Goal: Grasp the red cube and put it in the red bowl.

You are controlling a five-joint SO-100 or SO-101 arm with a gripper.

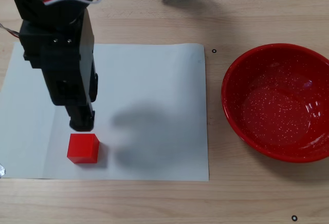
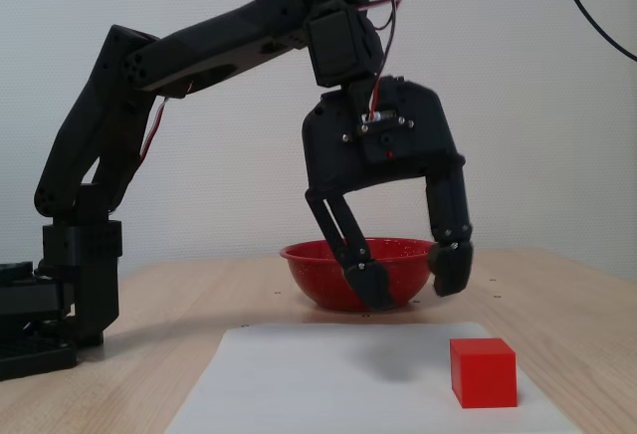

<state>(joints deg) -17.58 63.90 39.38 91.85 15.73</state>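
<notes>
Cubes: one red cube (image 1: 83, 148) (image 2: 483, 372), resting on the white paper sheet (image 1: 154, 111) near its lower left corner in the top-down fixed view.
Bowls: one red bowl (image 1: 241, 121) (image 2: 328, 290), empty, on the bare bench (image 1: 257, 8), well apart from the cube.
Pincer (image 2: 410, 283): spread wide, holding nothing, raised above the paper just beside the cube.
Obstacles: only open paper lay between cube and bowl.

You're working on a desk (image 1: 257, 198) of pale wood with a fine grain and a smooth matt finish. The sheet (image 1: 154, 106) on it looks like plain white paper, matt, with one faint crease. Your red cube (image 1: 83, 148) has smooth, even matt faces. The red bowl (image 1: 277, 100) is glossy, speckled white inside. The arm (image 2: 199, 46) looks like matt black plastic.
</notes>
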